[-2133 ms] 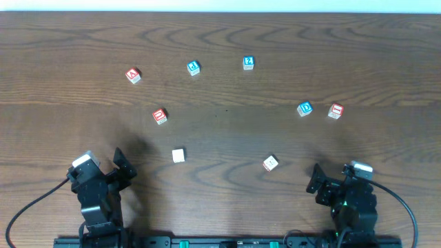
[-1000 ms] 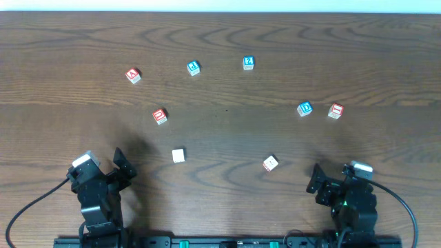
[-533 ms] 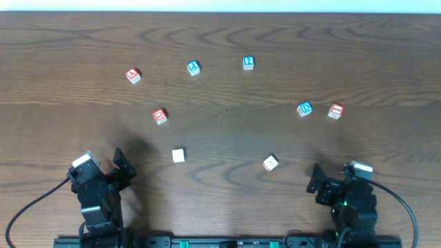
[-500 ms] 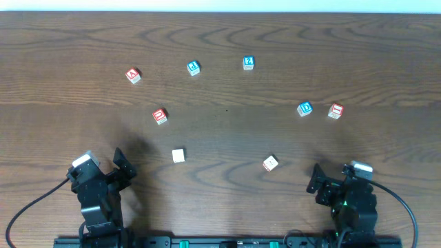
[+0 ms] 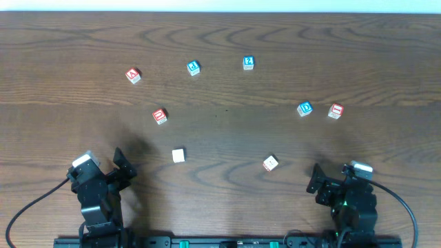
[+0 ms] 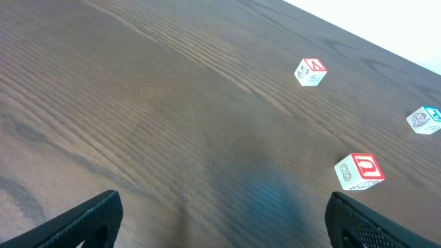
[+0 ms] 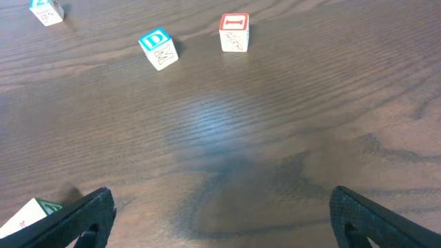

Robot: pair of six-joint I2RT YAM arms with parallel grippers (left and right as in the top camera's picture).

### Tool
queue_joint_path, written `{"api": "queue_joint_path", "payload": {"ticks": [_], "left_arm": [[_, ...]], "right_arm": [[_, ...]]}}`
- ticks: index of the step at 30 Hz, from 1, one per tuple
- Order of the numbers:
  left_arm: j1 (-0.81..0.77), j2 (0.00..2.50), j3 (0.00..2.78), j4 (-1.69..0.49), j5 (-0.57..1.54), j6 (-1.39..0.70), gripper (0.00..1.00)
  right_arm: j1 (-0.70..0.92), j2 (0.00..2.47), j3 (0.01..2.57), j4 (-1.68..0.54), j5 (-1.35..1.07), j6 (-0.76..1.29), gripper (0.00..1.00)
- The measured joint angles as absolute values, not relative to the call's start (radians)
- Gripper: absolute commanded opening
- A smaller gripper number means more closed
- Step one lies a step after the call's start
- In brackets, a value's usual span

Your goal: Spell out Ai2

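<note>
Seen from overhead, the red "A" cube (image 5: 133, 75) lies at the far left, the blue "2" cube (image 5: 249, 63) at the far middle, and the red "I" cube (image 5: 335, 111) at the right. My left gripper (image 5: 103, 167) rests at the near left edge, open and empty. My right gripper (image 5: 337, 173) sits at the near right edge, also open and empty. The left wrist view has the "A" cube (image 6: 310, 71) far ahead to the right of my left gripper (image 6: 224, 227). In the right wrist view the "I" cube (image 7: 234, 32) is straight ahead of my right gripper (image 7: 224, 224).
A blue "D" cube (image 5: 304, 109) sits just left of the "I". A red cube with a rounded letter (image 5: 160, 116), another blue cube (image 5: 193, 67) and two white-topped cubes (image 5: 178, 156) (image 5: 271, 163) lie scattered on the wooden table (image 5: 227, 138).
</note>
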State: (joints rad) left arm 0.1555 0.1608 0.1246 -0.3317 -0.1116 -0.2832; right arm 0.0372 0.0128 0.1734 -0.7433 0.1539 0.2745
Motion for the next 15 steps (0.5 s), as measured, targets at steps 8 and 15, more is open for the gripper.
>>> {"api": "queue_joint_path", "payload": {"ticks": [8,15], "left_arm": [[0.155,0.161,0.125,-0.332,-0.112,-0.283,0.96],[0.155,0.161,0.125,-0.332,-0.112,-0.283,0.95]], "right_arm": [[0.037,0.013,0.173,-0.743,0.154,0.274,0.99],[0.037,0.013,0.173,-0.736,0.154,0.283,0.99]]}}
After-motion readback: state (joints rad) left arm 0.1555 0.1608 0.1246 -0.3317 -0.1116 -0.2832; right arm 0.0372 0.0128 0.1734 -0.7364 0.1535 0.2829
